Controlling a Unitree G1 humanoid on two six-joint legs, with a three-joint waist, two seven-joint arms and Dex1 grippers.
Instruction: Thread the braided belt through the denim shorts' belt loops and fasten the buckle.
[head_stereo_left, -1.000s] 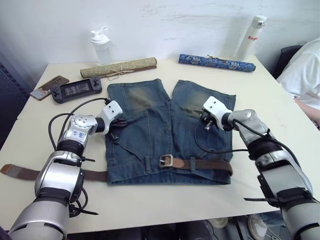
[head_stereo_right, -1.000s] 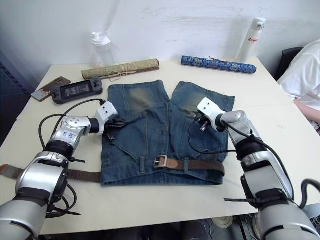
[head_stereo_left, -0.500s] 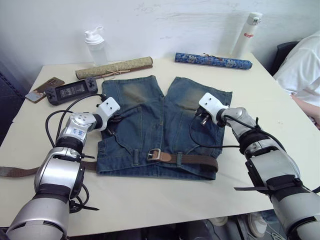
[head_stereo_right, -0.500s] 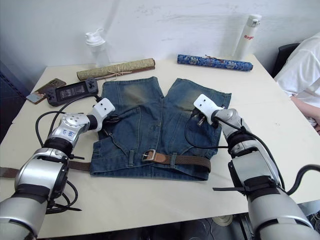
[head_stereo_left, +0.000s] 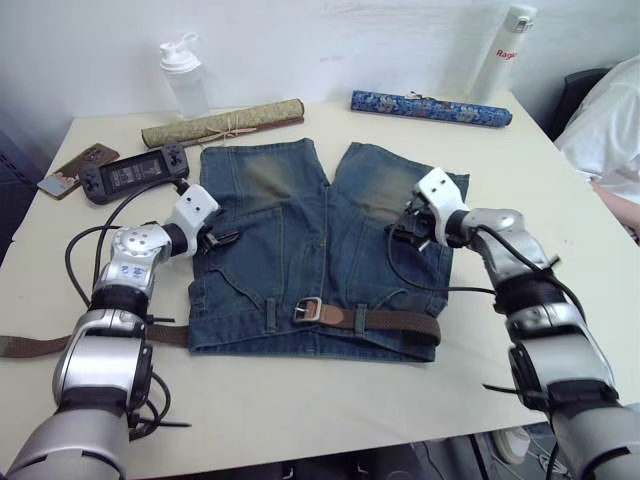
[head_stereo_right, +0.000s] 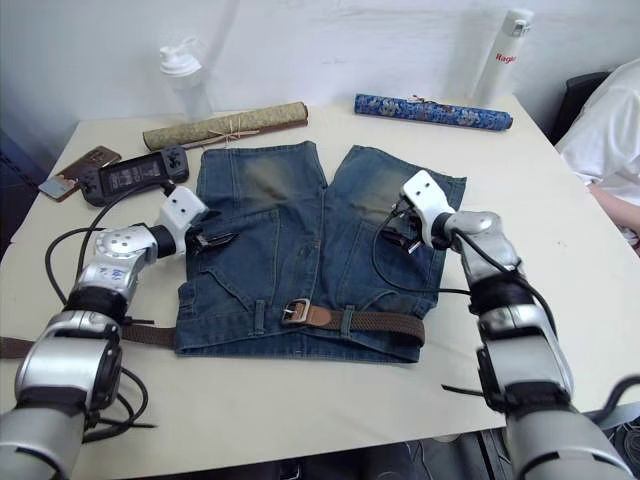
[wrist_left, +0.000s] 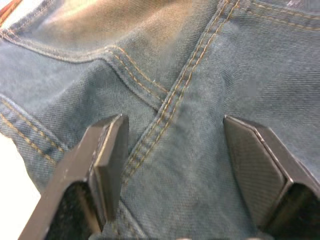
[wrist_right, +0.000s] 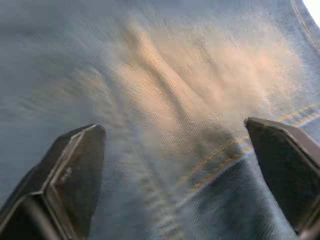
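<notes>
1. The braided belt (head_stereo_left: 390, 323) lies along the waistband of the denim shorts (head_stereo_left: 300, 250), its long axis running across the front from near the middle to the right side. The buckle (head_stereo_left: 307, 311) sits near the middle of the waistband, with the tan leather piece beside it.
2. The free end of the belt comes out at the robot's left side of the shorts and goes on over the tabletop (head_stereo_left: 300, 410) toward the edge of the view, where it is cut off.
3. Some belt loops (head_stereo_left: 359, 318) cross the strap on the right half. I judge that the threading is partly done and the buckle is not yet fastened, but whether the prong is engaged is too small to tell.
4. The left pincer (head_stereo_left: 222, 240) hovers over the left leg, fingers apart, holding nothing. In the left wrist view its fingers (wrist_left: 107, 150) stand on either side of a stitched seam.
5. The right pincer (head_stereo_left: 408, 232) is above the faded patch of the right leg, also open and empty.
6. From both pincers the belt lies toward the robot, nearer than the fingertips. The right pincer seems closer to the threaded part, and the left arm is nearer to the loose end.
7. A game console (head_stereo_left: 130, 175), two bottles, two rolled cloth tubes and a person's sleeve (head_stereo_left: 610, 130) lie beyond.
</notes>
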